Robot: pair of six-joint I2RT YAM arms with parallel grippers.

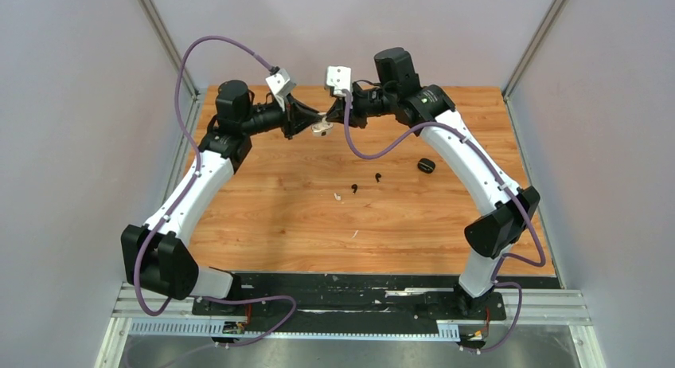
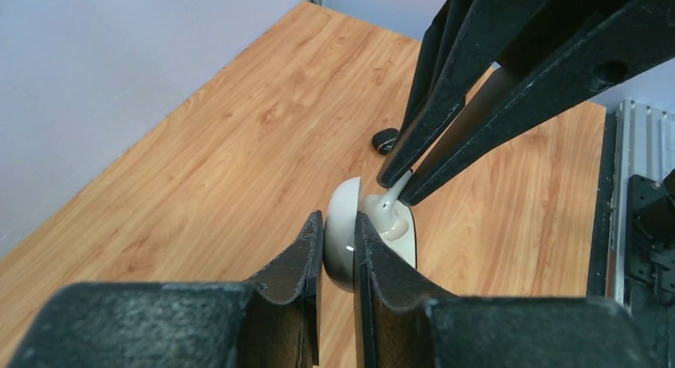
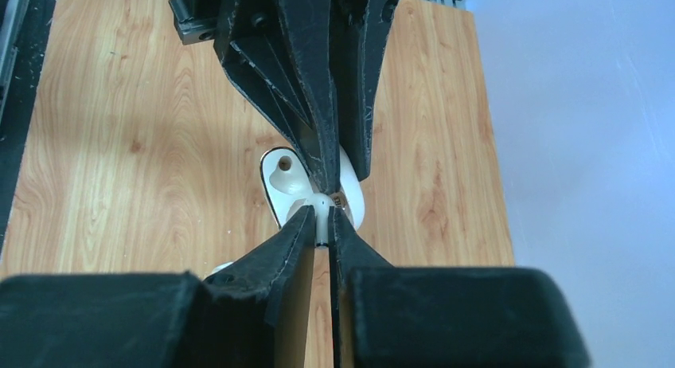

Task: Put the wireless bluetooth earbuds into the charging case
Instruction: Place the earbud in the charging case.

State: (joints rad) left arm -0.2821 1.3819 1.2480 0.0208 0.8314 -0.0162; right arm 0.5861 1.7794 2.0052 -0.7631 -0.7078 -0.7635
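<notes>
Left side first: the left gripper (image 2: 337,225) is pressed tight on the white charging case (image 2: 342,252). It holds the case up off the table (image 1: 263,217) on edge, with the open tray facing across to the other arm.

Dead centre, the two arms meet nose to nose. The right gripper (image 3: 320,218) pinches a white earbud (image 2: 384,210) by the stem, and that earbud sits right at the tray. Whether it touches or just misses, I cannot tell. Its long axis runs along the right fingers, stem back in the pinch, bulb leading toward the case. So the seat lies straight ahead of the right gripper, on that same line. My read is a short push along the stem axis, with the left arm only bracing. An empty socket (image 3: 284,162) shows just beside it.

Further right, down on the wood, lie a second white earbud (image 1: 337,197), a black earbud (image 1: 353,188), another black earbud (image 1: 377,177) and a black case (image 1: 426,165). All are well apart from both grippers.
</notes>
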